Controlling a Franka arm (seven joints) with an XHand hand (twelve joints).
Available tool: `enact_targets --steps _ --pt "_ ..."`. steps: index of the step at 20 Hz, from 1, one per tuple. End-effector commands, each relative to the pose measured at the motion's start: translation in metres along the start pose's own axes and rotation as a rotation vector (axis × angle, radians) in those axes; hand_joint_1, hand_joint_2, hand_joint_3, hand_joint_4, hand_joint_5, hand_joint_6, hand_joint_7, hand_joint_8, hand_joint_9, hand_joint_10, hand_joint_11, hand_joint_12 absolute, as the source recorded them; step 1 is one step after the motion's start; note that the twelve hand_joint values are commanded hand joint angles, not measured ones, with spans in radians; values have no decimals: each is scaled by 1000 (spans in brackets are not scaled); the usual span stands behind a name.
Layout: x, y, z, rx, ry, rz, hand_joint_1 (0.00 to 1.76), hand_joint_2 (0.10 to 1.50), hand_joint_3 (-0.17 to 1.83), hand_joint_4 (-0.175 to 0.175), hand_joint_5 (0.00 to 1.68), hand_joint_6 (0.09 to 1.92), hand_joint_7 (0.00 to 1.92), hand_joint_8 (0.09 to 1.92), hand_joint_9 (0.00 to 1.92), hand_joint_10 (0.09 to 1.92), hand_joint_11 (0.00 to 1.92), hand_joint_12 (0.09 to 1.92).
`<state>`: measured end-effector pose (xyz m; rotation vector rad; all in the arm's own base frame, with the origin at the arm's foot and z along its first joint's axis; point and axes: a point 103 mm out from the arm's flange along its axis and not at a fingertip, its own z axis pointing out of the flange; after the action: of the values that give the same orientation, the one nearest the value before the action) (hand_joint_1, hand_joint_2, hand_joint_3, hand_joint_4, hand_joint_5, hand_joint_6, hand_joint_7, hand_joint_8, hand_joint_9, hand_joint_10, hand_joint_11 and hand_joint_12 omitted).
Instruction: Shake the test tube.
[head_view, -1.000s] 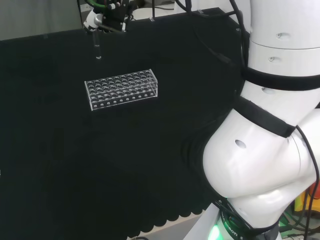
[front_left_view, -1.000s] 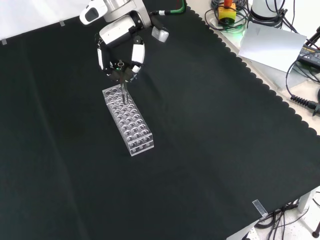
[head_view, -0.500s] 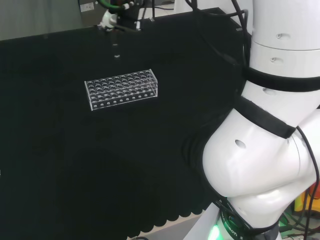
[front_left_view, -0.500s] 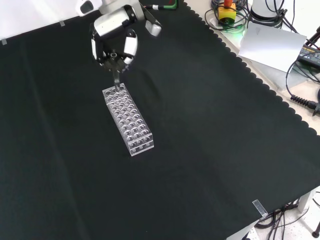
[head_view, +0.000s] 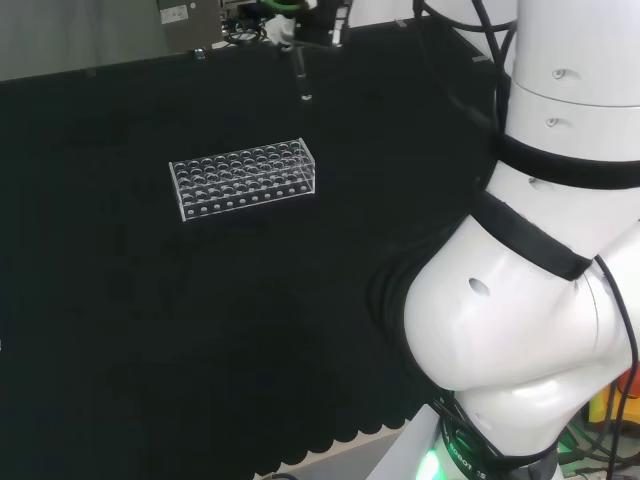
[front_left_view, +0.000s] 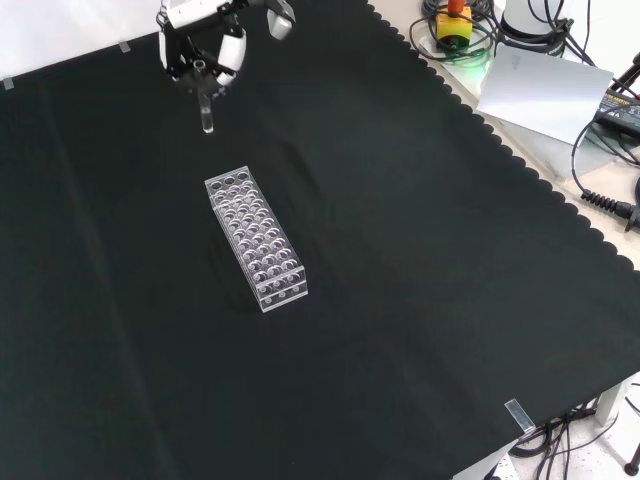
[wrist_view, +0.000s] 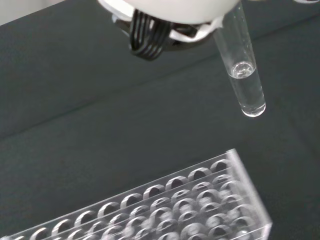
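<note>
Hand (front_left_view: 203, 52) up in the air near the far edge of the surface (front_left_view: 420, 300) in the front view, fingers curled and pinching the top of a clear tube (front_left_view: 206, 112). Tube hanging roughly upright below the fingers, clear of the cloth, rounded end down. In the wrist view, tube (wrist_view: 241, 70) tilted a little, a small amount of clear liquid in its lower part, meniscus visible. Blurred white hand part (wrist_view: 170, 10) and black cables at the tube's upper end in that view.

Clear rack (front_left_view: 256, 238) with rows of round holes lying on the surface, well apart from the tube, nearer the middle of the cloth in the front view. No tubes seen in the rack holes. In the head view, tube (head_view: 301, 78) near the far edge of the surface, above and right of the rack (head_view: 243, 178), held from above by dark hand parts (head_view: 312, 22). Rack (wrist_view: 175, 210) below the tube in the wrist view, not touching it.
</note>
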<state>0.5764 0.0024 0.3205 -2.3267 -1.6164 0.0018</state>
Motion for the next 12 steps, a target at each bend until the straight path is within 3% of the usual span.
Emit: enact_targets --steps 1,12 --pt "3 0 0 0 2 -4 1215 698 605 -175 1248 679 1608 715 1524 690 1128 1021" --pt "88 -19 27 61 75 -146 1215 698 605 -175 1248 679 1608 715 1524 690 1128 1021"
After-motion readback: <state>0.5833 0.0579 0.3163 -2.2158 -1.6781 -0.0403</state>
